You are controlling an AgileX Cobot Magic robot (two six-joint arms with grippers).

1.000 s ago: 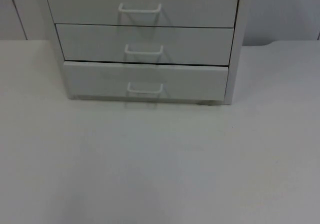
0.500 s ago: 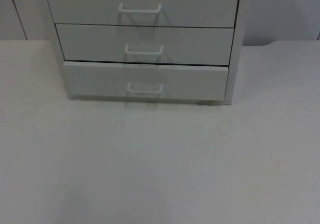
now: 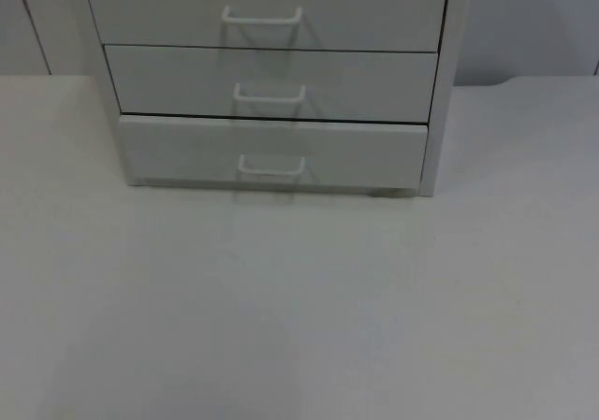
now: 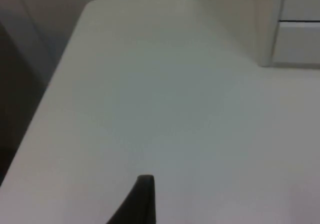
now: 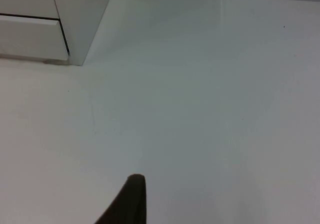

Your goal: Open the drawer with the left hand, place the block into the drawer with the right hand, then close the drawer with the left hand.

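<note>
The left tool (image 4: 145,184) hangs over bare table (image 4: 150,109) left of the drawer cabinet (image 3: 271,83); whether it is released or clenched, I cannot tell. The bottom drawer (image 3: 271,153) sits slightly proud, with its handle (image 3: 271,167) thin enough for a mis-aimed reach to slip off. The top view gives all three fronts; the wrist views catch just a cabinet corner. The right tool (image 5: 132,184) waits right of the cabinet, state likewise unclear. I cannot find the block.
</note>
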